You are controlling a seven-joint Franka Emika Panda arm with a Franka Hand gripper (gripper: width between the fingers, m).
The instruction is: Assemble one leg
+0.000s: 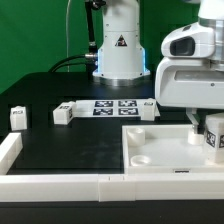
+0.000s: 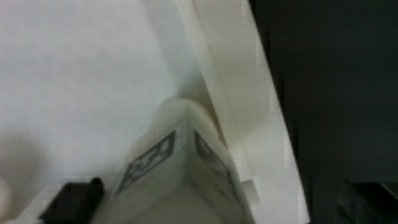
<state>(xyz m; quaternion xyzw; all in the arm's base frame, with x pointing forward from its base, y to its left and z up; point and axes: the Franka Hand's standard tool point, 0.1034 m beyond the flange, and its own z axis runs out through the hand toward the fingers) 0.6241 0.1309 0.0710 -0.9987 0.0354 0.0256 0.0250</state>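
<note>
fingers [image 1: 211,133] spread, astride leg [image 1: 213,140], arm upright

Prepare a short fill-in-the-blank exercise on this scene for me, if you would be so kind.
1. Outside the large white square tray-like panel, ___ small white tagged cuboid legs stand on the black table.
2. The gripper hangs over the panel's side at the exterior view's ___.
3. Its jaws stand ___ on either side of another leg.

Missing words: three; right; open.
</note>
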